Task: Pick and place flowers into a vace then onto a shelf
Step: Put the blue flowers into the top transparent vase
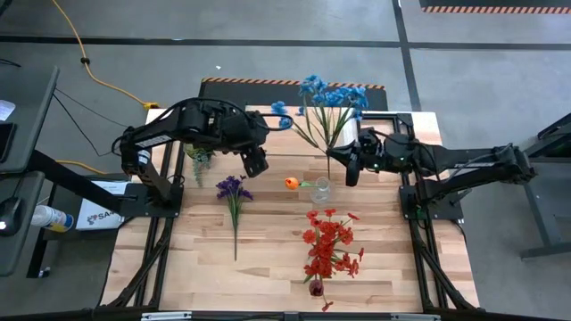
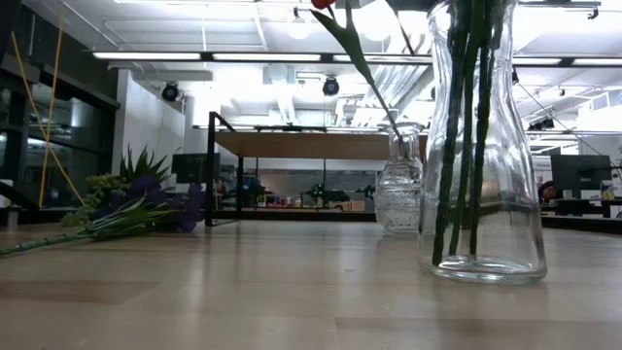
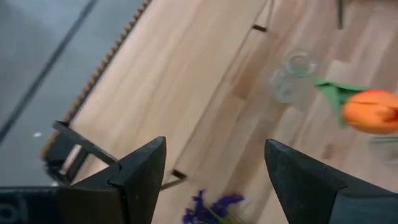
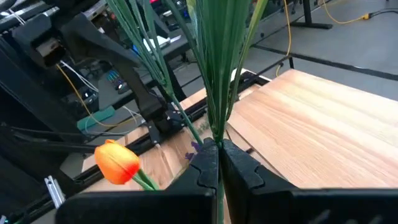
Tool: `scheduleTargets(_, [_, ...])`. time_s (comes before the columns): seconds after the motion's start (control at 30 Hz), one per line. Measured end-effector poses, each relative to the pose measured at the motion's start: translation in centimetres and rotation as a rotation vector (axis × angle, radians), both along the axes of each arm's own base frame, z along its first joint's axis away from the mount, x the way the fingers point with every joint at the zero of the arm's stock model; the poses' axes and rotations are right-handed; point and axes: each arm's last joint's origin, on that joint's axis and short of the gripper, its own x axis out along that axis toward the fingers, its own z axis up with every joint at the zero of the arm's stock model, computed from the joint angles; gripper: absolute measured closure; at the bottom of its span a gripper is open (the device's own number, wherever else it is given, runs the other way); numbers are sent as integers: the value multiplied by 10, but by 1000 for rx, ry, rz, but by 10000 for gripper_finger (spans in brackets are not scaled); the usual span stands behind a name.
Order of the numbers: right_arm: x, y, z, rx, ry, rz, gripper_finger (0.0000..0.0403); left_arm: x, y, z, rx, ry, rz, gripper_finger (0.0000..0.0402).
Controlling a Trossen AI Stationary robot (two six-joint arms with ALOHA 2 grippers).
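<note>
Surface: a light-wood surface (image 1: pixel 268 259) on a black frame, with grey floor around it.
Room: a wide hall with ceiling lights; a yellow cable (image 1: pixel 89 67) runs across the floor behind the left arm.
Shelf: the low wooden shelf (image 2: pixel 311 146) on black legs stands at the far side of the surface.
Blue flowers: the blue flowers (image 1: pixel 330 96) fan out over the far edge, their green stems (image 4: pixel 214 74) bunched in the right jaws.
Purple flowers: the purple flowers (image 1: pixel 234 192) lie flat on the surface, near the left arm.
Red flowers: the red flowers (image 1: pixel 328 242) stand in a glass vase (image 2: pixel 486 146) at the near side.
Orange flower: the orange flower (image 1: pixel 292 183) leans out of a small glass vase (image 1: pixel 321 189) in the middle.
Small plant: a spiky green plant (image 1: pixel 200 159) sits under the left arm.
Left gripper: the left gripper (image 1: pixel 255 162) hangs above the surface between the plant and the orange flower, jaws wide apart with nothing between them.
Right gripper: the right gripper (image 1: pixel 351 166) reaches in just beside the small vase, jaws clamped tight on the blue flowers' stems.
</note>
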Motion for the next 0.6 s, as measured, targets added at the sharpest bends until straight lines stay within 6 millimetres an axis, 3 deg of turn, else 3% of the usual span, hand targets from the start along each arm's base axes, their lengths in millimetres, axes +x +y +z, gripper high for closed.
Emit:
scheduleTargets(0.33, [2, -1, -21, -12, 8, -23, 403, 11, 3, -34, 99, 153, 41, 101])
scheduleTargets(0.6, [2, -2, -52, 13, -66, -30, 403, 14, 4, -46, 161, 209, 68, 101])
